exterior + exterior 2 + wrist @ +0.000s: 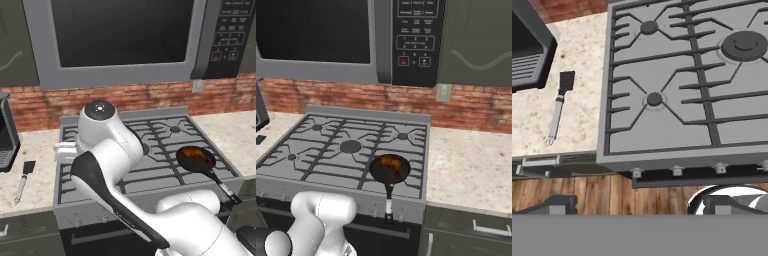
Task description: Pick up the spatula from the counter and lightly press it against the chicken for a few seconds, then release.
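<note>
The spatula (23, 182), black-headed with a grey handle, lies flat on the speckled counter left of the stove, its head pointing to the wall. In the hand view the spatula (558, 106) sits at the left. A dark pan (196, 158) holding browned chicken (194, 154) rests on the stove's front right burner; the pan (389, 169) and chicken (391, 162) also appear in the right base view. My gripper (641, 206) hangs high over the stove's front left edge, open, with nothing between its fingertips (559, 205). It is well apart from the spatula.
A black appliance (7, 137) stands on the left counter just behind the spatula. The microwave (125, 40) hangs above the gas stove (160, 140). The pan's handle (225, 189) juts past the stove's front edge. More counter (471, 165) lies right of the stove.
</note>
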